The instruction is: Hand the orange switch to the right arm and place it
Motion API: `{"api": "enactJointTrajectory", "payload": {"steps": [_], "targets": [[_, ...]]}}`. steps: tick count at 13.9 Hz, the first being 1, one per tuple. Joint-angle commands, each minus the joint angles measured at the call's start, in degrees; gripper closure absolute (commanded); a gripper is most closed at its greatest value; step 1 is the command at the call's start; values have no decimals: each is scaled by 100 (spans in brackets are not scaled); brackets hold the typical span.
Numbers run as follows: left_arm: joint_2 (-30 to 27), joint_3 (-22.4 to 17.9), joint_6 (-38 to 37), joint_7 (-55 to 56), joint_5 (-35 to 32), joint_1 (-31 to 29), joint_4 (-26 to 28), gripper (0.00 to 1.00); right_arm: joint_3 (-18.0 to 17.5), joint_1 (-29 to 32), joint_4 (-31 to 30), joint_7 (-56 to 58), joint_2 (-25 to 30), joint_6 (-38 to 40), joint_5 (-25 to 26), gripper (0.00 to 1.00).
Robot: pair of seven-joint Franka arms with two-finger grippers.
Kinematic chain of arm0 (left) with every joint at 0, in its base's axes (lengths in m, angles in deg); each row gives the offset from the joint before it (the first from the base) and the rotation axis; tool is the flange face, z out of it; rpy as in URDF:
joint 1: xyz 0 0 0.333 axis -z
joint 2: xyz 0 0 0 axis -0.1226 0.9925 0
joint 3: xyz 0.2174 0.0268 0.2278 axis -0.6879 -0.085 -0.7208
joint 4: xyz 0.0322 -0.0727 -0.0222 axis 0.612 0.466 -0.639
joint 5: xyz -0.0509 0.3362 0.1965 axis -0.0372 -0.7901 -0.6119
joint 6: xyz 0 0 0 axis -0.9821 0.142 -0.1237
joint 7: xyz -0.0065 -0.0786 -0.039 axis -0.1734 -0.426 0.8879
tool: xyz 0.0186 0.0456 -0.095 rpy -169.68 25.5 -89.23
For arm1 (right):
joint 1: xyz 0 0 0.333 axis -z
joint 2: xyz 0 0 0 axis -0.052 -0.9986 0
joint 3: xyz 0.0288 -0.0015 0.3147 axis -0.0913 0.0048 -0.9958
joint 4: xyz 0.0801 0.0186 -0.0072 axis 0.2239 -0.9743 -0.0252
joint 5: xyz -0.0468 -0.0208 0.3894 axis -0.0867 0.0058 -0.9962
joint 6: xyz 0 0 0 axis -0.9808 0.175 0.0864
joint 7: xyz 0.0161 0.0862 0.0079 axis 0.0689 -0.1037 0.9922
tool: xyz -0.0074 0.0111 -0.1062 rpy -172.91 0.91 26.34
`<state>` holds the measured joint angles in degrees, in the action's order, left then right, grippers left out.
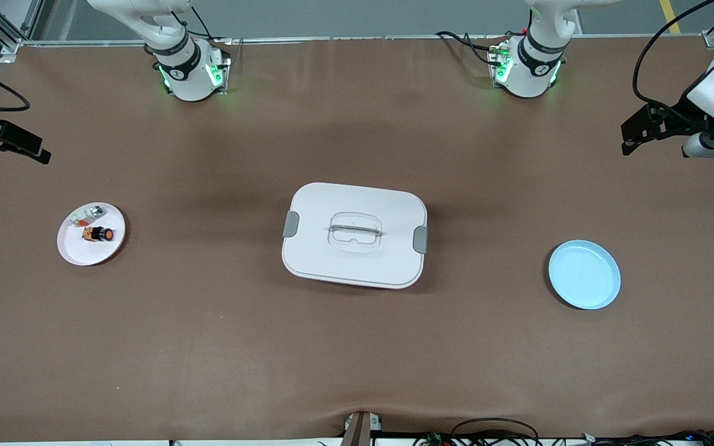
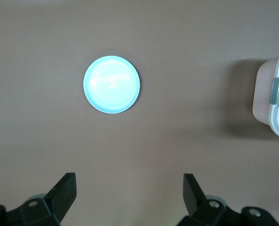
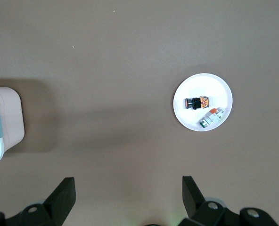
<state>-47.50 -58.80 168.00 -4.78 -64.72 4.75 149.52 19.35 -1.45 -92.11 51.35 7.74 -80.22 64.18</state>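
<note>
The blue plate (image 1: 584, 274) lies nearest the front camera, toward the left arm's end of the tabletop (image 1: 208, 347). The white lidded box (image 1: 354, 234) sits in the middle. The white plate (image 1: 91, 233) lies toward the right arm's end, and the orange switch (image 1: 98, 234) rests on it.

The switch lies on its side, its long axis along the length of the tabletop, its round orange button end pointing toward the box. It is a short black barrel with orange bands. Just beside it on the same plate, slightly farther from the front camera, lies a small clear part (image 1: 89, 215) with red and green bits.

The right wrist view shows the switch (image 3: 198, 102) in finer detail than the front view; the left wrist view shows only the blue plate (image 2: 111, 84) and a box corner.

The right tool (image 3: 129, 195) hangs released over bare tabletop at its own end; the left tool (image 2: 130, 193) hangs released over its end, waiting.
</note>
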Motion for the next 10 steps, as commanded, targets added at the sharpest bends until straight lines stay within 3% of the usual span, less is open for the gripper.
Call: {"api": "enactJointTrajectory", "payload": {"steps": [1, 5, 10], "targets": [[-69, -31, 36, -178, 279, -35, -29, 0, 32, -82, -388, -87, 340, -170, -79, 0], [-42, -49, 19, -90, 430, -52, -64, 0, 278, -372, -344, -87, 348, -249, -17, 0], [-34, -49, -8, -108, 430, -192, -82, 0, 287, -346, -335, -78, 357, -267, 0, 0]]}}
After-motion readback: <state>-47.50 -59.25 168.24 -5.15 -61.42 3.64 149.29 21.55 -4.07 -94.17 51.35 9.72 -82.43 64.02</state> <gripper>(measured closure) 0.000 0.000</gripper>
